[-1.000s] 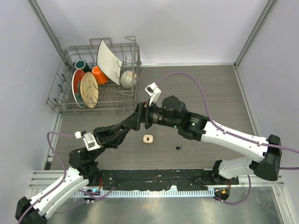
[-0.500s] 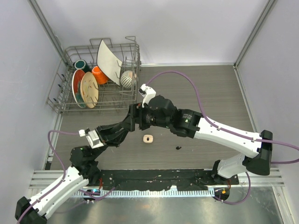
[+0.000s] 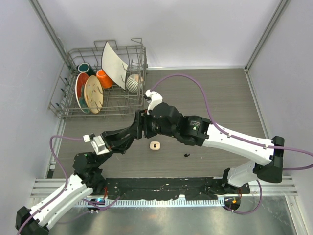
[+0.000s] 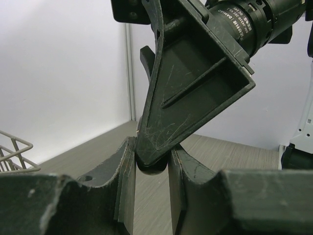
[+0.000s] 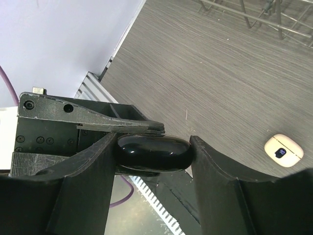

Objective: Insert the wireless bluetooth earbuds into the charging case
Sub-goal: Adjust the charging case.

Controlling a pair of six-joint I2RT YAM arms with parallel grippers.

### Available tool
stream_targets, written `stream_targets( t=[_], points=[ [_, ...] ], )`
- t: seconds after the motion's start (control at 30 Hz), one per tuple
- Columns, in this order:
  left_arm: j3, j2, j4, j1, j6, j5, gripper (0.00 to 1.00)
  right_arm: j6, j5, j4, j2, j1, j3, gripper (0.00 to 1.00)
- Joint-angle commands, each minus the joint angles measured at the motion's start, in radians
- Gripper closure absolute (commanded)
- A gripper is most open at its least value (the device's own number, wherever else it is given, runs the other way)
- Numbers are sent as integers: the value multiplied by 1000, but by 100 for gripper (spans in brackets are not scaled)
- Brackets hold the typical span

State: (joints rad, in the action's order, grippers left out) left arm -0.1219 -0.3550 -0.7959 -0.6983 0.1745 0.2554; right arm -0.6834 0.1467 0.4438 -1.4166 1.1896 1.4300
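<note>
Glossy black charging case (image 5: 152,152) pinched mid-air by left gripper (image 4: 151,164), right gripper (image 5: 152,146) clasping it too, apparently for handover.

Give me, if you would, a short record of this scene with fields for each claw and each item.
left claw: shut on black case, held above the table
right claw: fingers on either side of the same case, apparently touching it
cream case: lying on the table, untouched
tiny black piece: on the table right of the cream case, probably an earbud
dish rack: far left corner, loaded
other earbuds: none visible
</note>
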Motion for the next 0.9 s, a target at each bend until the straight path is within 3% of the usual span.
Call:
stream_targets(
  t=[0.0,0.33,0.6,0.87],
  points=[
    [-50,-5,47,0,-13,-4,96,67,83,16,-7,40,76,73],
    [-59,-21,93,0,0,33,93,140,162,67,-38,73,145,76],
    [-62,-32,92,0,5,41,100,173,169,87,-45,82,167,77],
    [-24,-16,-17,0,17,-4,100,145,137,15,-2,82,101,68]
  ],
)
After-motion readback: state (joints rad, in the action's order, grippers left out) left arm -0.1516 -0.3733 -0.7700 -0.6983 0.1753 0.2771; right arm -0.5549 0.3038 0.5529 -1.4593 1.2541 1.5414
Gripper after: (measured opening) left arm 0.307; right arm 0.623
